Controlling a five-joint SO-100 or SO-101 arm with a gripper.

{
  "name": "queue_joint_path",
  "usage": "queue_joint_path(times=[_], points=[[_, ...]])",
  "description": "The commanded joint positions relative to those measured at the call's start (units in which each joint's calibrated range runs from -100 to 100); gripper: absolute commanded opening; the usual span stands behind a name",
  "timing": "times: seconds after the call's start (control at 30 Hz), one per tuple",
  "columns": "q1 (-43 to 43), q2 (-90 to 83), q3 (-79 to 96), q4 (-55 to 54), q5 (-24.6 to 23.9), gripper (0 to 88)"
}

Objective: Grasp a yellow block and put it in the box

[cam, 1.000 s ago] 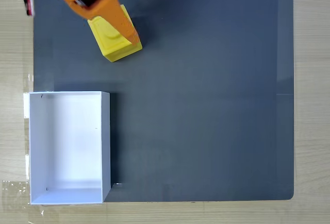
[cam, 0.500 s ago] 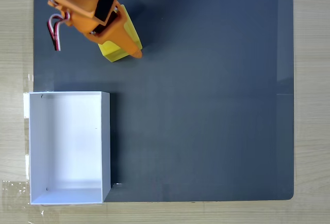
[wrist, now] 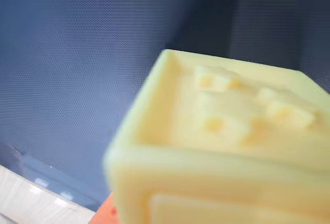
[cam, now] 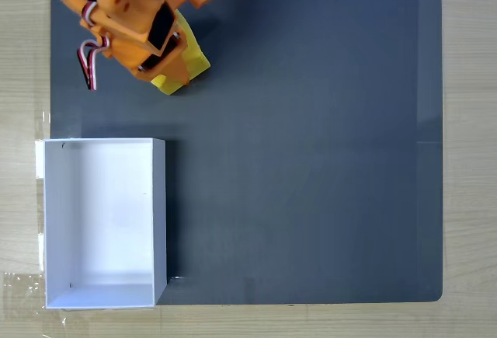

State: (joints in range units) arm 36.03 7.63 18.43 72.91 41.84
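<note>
In the fixed view the yellow block (cam: pixel 192 60) sits near the top left of the dark mat, mostly covered by my orange arm. My gripper (cam: pixel 177 67) is shut on the block, with its fingers on either side. The wrist view has the yellow block (wrist: pixel 221 147) blurred and very close, showing a face with raised marks. A bit of an orange finger (wrist: pixel 107 212) touches its lower left edge. The white open-topped box (cam: pixel 159 221) stands at the mat's lower left, below the gripper, and nothing lies inside it.
A dark grey mat (cam: pixel 311 159) covers most of the light wooden table (cam: pixel 468 120). Red, white and black wires (cam: pixel 87 62) hang off the arm's left side. To the right of the arm and box there is only bare mat.
The arm has swung further over the block, hiding most of it. The gripper has closed on the block, and the block has shifted slightly.
</note>
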Motion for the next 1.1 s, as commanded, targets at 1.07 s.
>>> queue_joint_path(times=[1.07], points=[[-13.1,-28.0,-5.6,-38.4,-33.4,13.9]])
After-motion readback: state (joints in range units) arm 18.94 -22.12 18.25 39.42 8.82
